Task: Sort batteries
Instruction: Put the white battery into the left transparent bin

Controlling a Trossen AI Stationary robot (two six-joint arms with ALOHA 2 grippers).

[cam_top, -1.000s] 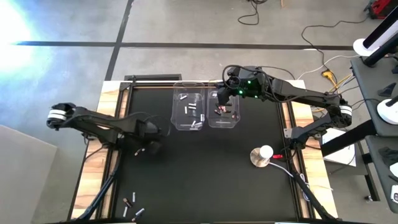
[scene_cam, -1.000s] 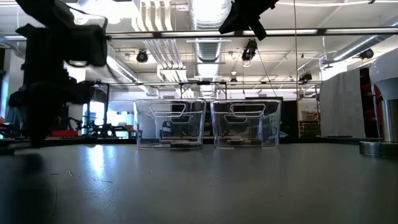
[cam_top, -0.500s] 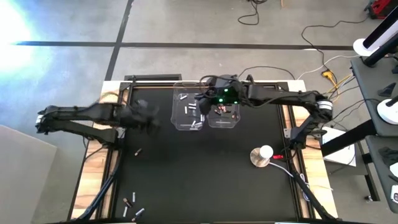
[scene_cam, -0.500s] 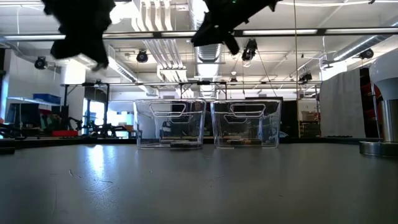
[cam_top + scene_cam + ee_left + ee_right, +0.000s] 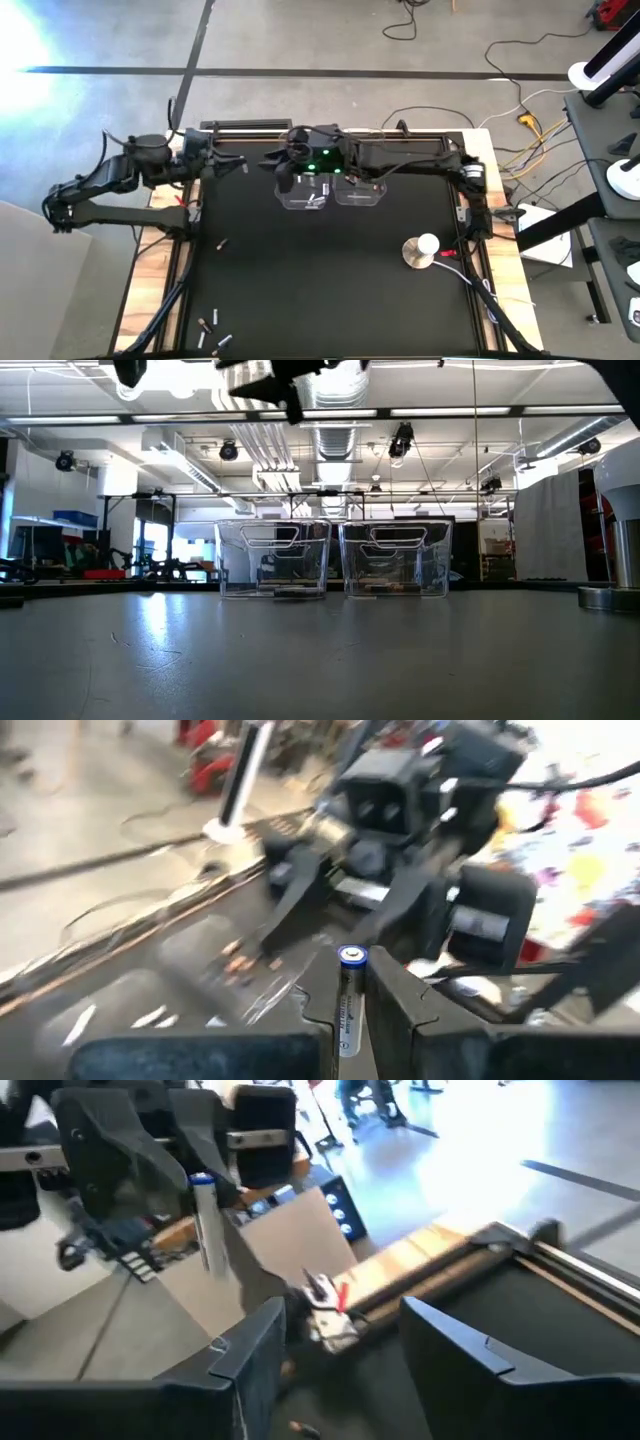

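High over the table's far left part, my left gripper is shut on a silvery battery with a blue-ringed end. My right gripper hangs open just right of it, facing it, over the left clear bin; in the left wrist view my right gripper shows close ahead. A second clear bin stands beside the first; both hold batteries and rest on the black mat. One battery lies at mid left, several batteries near the front left edge. My left gripper pinches the battery by its sides between its two fingertips. The blue-ringed end sticks up past them. The fingers come about level from the table's left. The battery is lifted clear, high above the mat; the right wrist view shows the battery standing upright.
A round white-topped metal disc stands at the right of the mat, a small red piece beside it. My right arm stretches across above both bins. The mat's middle and near right part are bare.
My left gripper has risen from the mat at mid left, carrying the battery up and toward the far edge, and has tipped from pointing down to about level. My right gripper has swung from above the right bin toward the table's left, to above the left bin.
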